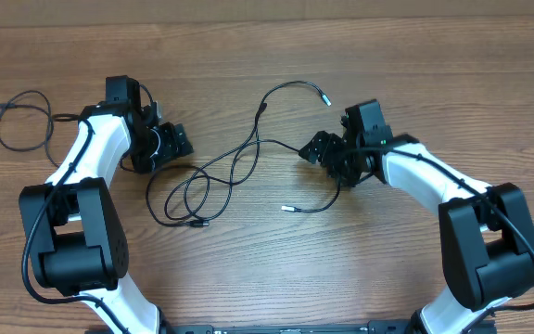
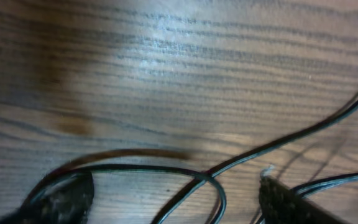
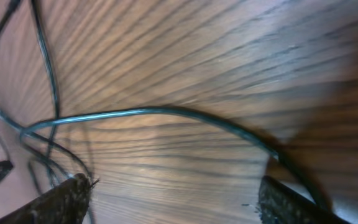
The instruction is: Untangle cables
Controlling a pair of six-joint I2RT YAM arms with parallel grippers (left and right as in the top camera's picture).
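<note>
On our left gripper [image 2: 176, 202] the jaws stand released, a loop of the cables [image 2: 135, 168] lying between them. On our right gripper [image 3: 173, 199] they gape too, one strand crossing ahead. We see the cables sprawled loosely on the table [image 1: 267, 278] between both arms.

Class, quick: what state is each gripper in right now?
Left gripper: open, cable lying between jaws, not gripped.
Right gripper: open, nothing gripped.

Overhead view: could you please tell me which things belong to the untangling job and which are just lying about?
Job: tangled cables; left claw; right claw; lone cord far left, lying apart.
Just there: wooden table; arms' own thick wires.
</note>
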